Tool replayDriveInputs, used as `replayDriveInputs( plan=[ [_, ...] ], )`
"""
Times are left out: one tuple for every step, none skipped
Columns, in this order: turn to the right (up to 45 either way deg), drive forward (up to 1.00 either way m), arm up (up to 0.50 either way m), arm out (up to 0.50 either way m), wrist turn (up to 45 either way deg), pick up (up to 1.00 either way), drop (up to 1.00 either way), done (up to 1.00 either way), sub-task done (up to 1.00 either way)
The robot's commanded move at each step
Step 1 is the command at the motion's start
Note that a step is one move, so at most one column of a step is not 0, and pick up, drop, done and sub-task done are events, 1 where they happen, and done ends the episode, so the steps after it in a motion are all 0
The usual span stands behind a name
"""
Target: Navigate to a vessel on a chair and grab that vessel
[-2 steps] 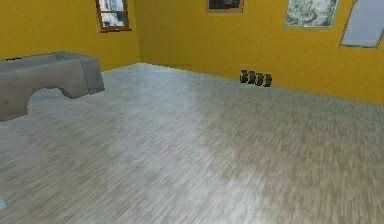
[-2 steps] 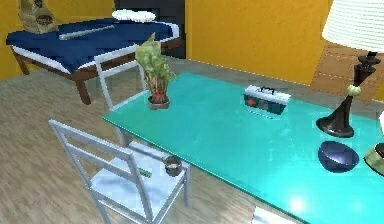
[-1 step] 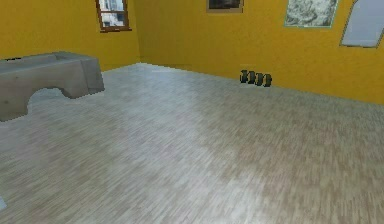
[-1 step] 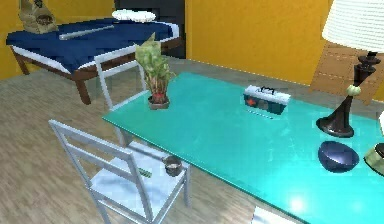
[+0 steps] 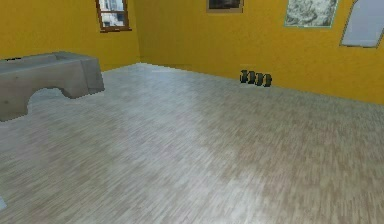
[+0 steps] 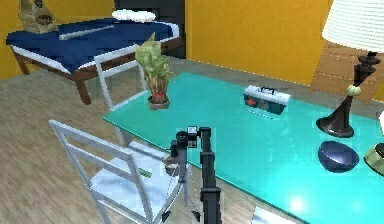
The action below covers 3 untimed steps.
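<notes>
Gripper (image 6: 180,150) at teal table's (image 6: 250,150) edge near white chair (image 6: 112,172); cannot tell whether holding anything; box (image 6: 267,98) label unreadable.

Fwd cam: pale wood-plank floor (image 5: 200,150), mostly bare. Grey blocky furniture (image 5: 45,82) at left edge, arched cutout underneath. Yellow walls (image 5: 180,35) meet in a corner, upper middle. Wood-framed window (image 5: 113,14) on the left wall. Right wall: two pictures (image 5: 225,5) (image 5: 311,12) and a white board (image 5: 362,25). Small dark objects (image 5: 256,78) on the floor against that wall, can't ID.
</notes>
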Motion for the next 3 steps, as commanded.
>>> replayDriveInputs(
  plan=[
    [0.0, 0.00, 0.00, 0.00, 45.0, 0.00, 0.00, 0.00, 0.00],
    [0.0, 0.00, 0.00, 0.00, 45.0, 0.00, 0.00, 0.00, 0.00],
    [0.0, 0.00, 0.00, 0.00, 45.0, 0.00, 0.00, 0.00, 0.00]
  ],
)
